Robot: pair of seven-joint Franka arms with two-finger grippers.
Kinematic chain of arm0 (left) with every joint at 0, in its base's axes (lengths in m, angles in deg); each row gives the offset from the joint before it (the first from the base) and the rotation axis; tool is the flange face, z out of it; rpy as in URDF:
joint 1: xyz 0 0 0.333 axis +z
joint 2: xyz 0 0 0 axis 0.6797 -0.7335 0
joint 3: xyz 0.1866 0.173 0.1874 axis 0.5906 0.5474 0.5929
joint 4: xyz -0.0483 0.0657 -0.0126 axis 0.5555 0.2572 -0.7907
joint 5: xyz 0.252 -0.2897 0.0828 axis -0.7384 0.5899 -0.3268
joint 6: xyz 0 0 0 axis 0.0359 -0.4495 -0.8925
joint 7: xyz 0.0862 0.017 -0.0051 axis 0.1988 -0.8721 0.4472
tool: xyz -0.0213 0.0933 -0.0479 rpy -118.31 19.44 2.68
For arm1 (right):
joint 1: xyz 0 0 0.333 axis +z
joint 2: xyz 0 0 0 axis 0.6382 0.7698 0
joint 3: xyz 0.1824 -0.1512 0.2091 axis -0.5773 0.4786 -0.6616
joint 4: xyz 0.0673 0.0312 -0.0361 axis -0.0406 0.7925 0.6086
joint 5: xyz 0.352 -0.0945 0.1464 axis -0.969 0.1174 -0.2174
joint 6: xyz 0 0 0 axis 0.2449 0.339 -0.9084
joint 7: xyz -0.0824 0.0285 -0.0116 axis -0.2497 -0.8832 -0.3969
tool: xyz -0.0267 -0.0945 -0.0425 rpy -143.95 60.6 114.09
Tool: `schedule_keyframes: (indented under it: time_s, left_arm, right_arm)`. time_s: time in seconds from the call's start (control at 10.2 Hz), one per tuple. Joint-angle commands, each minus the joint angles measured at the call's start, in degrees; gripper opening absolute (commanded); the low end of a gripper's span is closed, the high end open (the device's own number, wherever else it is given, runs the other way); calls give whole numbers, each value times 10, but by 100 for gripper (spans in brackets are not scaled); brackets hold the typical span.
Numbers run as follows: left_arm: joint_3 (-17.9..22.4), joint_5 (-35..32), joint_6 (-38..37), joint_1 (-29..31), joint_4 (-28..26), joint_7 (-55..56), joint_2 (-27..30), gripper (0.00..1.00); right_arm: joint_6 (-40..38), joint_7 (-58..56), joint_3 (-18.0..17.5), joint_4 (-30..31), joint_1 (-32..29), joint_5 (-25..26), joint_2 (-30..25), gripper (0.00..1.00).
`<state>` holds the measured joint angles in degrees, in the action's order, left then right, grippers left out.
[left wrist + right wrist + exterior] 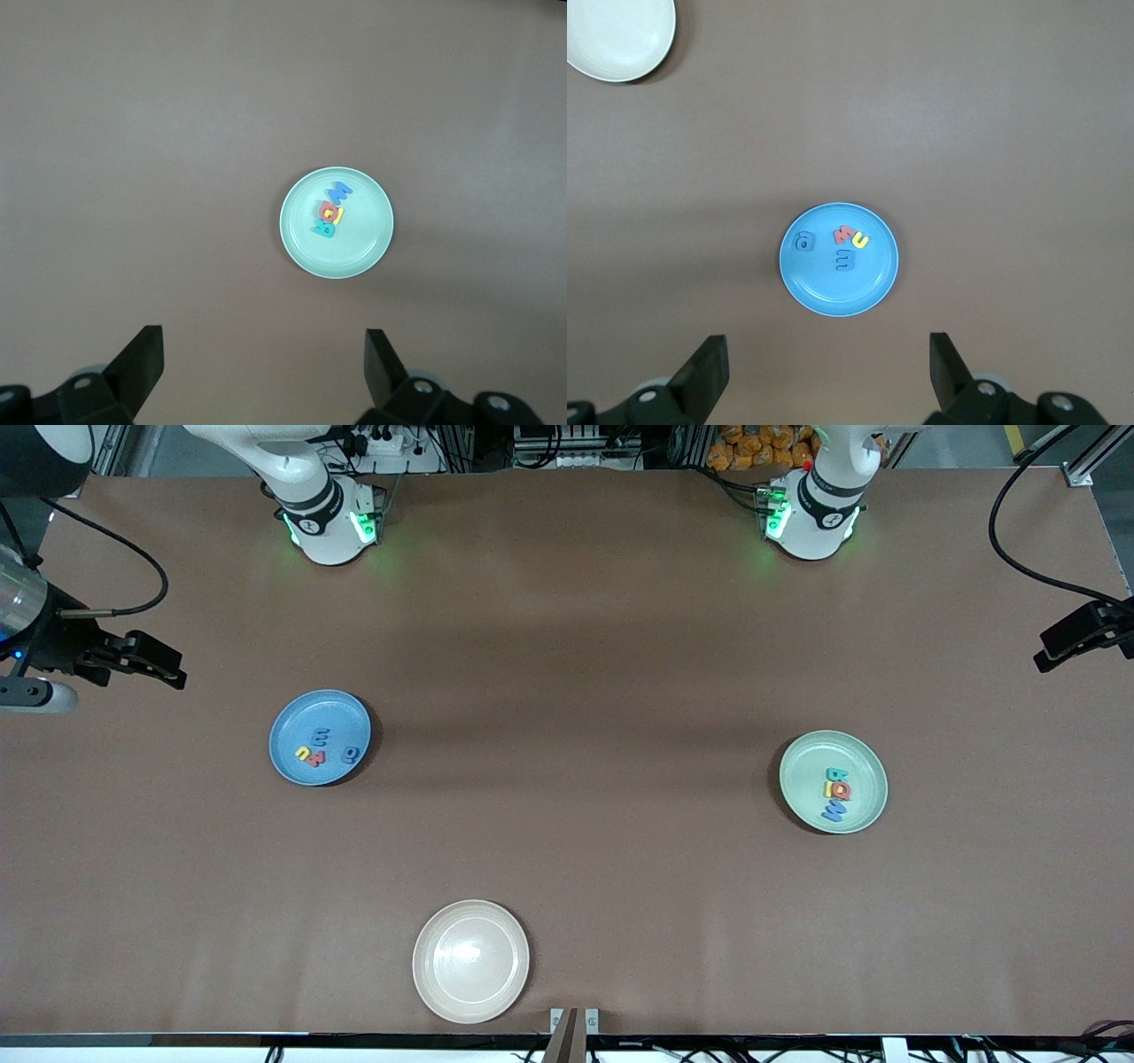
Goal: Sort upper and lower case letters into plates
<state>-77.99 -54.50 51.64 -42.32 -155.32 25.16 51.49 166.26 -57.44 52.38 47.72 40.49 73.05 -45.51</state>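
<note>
All letters lie in the two plates; both arms wait high with nothing held.

Going from the right arm's end of the table: the right gripper [824, 376] hangs above the blue plate [288, 731] with its fingers wide apart. In that plate lie four small letters [323, 748], which look lower case. The cream plate [470, 960], nearest to the front camera, is bare. At the left arm's end, the mint plate [859, 766] holds four letters in a row [835, 792], seemingly upper case. The left gripper [264, 372] is above it, fingers also spread and empty. I judge the sorting finished; the next move calls only for checking, no picking.
</note>
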Motion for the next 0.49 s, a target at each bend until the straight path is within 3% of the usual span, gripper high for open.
schedule_keyframes:
  time_s: [0.0,0.39]
  left_arm:
    - [5,-4,-9,-2,2,-13,4,100]
    - [1,3,-9,-5,2,-16,6,100]
  right_arm:
    - [1,-3,-1,17,-2,-13,-17,100]
    - [1,-3,-1,17,-3,-13,-16,100]
